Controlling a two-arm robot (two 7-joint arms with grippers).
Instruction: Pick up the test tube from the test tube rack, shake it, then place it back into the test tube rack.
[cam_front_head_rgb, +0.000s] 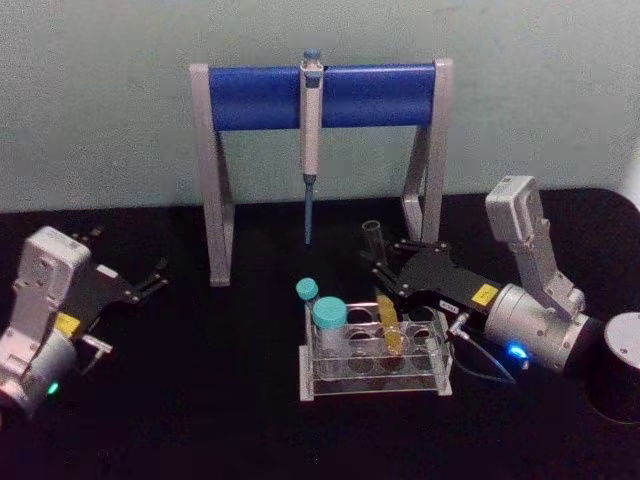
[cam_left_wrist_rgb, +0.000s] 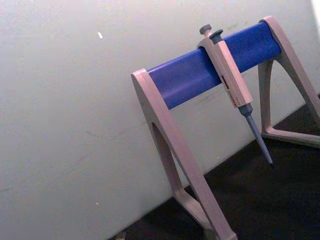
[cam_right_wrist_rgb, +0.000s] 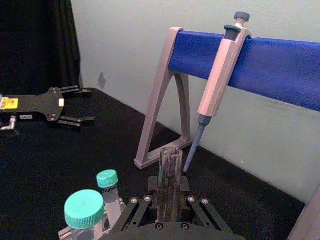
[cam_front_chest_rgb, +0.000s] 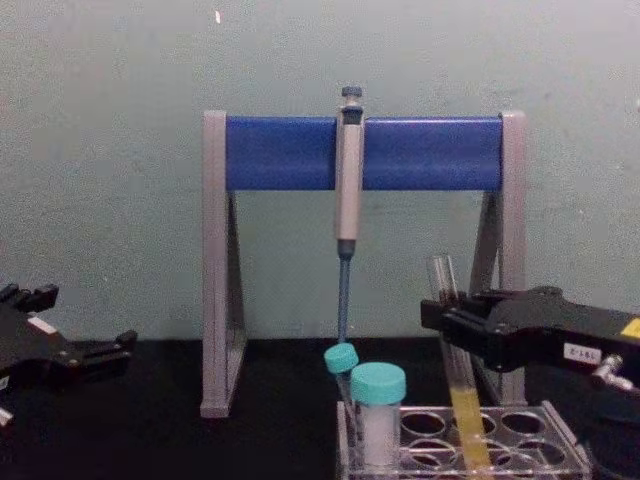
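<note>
The test tube (cam_front_head_rgb: 389, 325) stands slightly tilted in a right-hand hole of the test tube rack (cam_front_head_rgb: 375, 387), with yellow-orange liquid in its lower part. My right gripper (cam_front_head_rgb: 380, 262) comes in from the right and is shut on the tube's clear upper part, above the rack. In the chest view the right gripper (cam_front_chest_rgb: 445, 318) clamps the test tube (cam_front_chest_rgb: 466, 410) just over the test tube rack (cam_front_chest_rgb: 520, 442). The right wrist view has the test tube (cam_right_wrist_rgb: 170, 170) rising between the fingers. My left gripper (cam_front_head_rgb: 160, 277) is held open above the table at far left.
A grey-and-blue pipette stand (cam_front_head_rgb: 320, 95) with a hanging pipette (cam_front_head_rgb: 311, 130) stands behind the rack. A wide teal-capped vial (cam_front_head_rgb: 329, 318) and a thin teal-capped tube (cam_front_head_rgb: 307, 291) occupy the rack's left end. A round grey object (cam_front_head_rgb: 625, 342) sits at the far right.
</note>
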